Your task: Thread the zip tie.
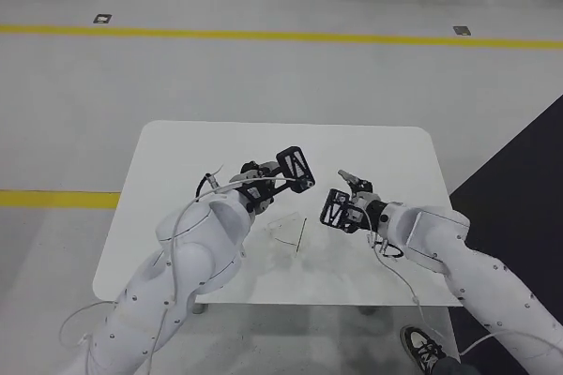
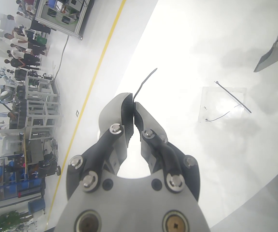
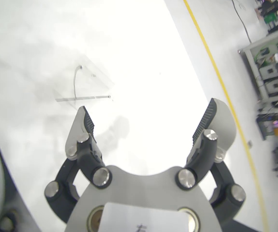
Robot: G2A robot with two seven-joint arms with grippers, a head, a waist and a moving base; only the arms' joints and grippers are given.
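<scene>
White tabletop [image 1: 385,150]. Clear tray [image 2: 214,102] lies toward the robot's side. Straight zip tie [image 2: 233,97] crosses one tray corner, and curled zip tie [image 2: 220,117] sits inside tray. Beyond tray, left end effector [image 2: 132,102] is pinched tight on third zip tie [image 2: 145,82], tail sticking out. Right of tray, right end effector [image 3: 148,105] has jaws spread wide. Far past tray, yellow floor line [image 1: 263,36].

Left pincer [image 2: 133,102] seemingly clamped, right [image 3: 148,104] splayed

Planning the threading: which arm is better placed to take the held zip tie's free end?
Likely right: the right tool is open and empty, while the left tool is shut on the zip tie.
</scene>
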